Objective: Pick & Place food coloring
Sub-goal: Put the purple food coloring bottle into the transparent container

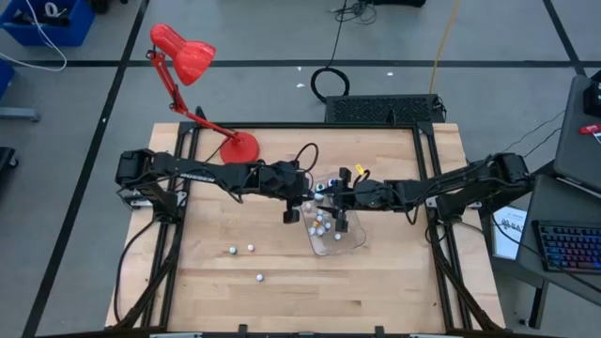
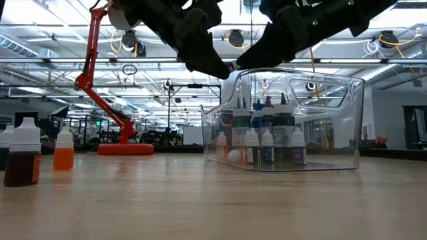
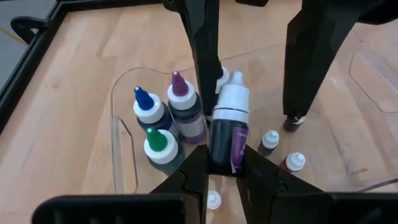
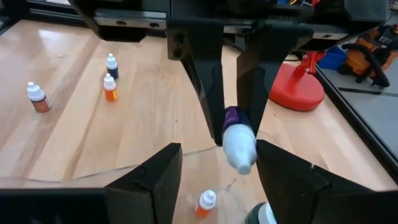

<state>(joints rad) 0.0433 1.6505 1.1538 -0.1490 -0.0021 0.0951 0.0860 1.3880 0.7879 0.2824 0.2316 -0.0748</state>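
Note:
My left gripper [image 3: 224, 163] is shut on one food coloring bottle [image 3: 227, 127], dark purple with a white cap. It holds the bottle above the clear tray [image 1: 350, 246] at the table's middle. My right gripper [image 4: 217, 171] faces it from the table's right side, open. Its fingers stand on either side of the bottle's white cap [image 4: 240, 148], and I see no touch. In the tray stand more bottles with blue [image 3: 145, 102], purple [image 3: 181, 92] and green [image 3: 157, 142] tops, and small ones [image 3: 268, 140]. Other food coloring bottles [image 1: 232, 251] stand loose on the wood, left of the tray. My left gripper pinches the bottle's dark body [image 3: 219, 148] between its two fingers. The bottle lies along the fingers, its white cap [image 3: 232, 102] pointing away from the gripper toward my right gripper. It comes in from the table's left, slanting down. The bottle is lifted clear above the tray.
A red desk lamp [image 1: 192, 70] stands on its base [image 1: 239, 146] at the table's far left. Loose small bottles [image 1: 259, 278] stand near the front, left of the tray; a brown one [image 2: 23, 160] and an orange one [image 2: 63, 151] show in the low view.

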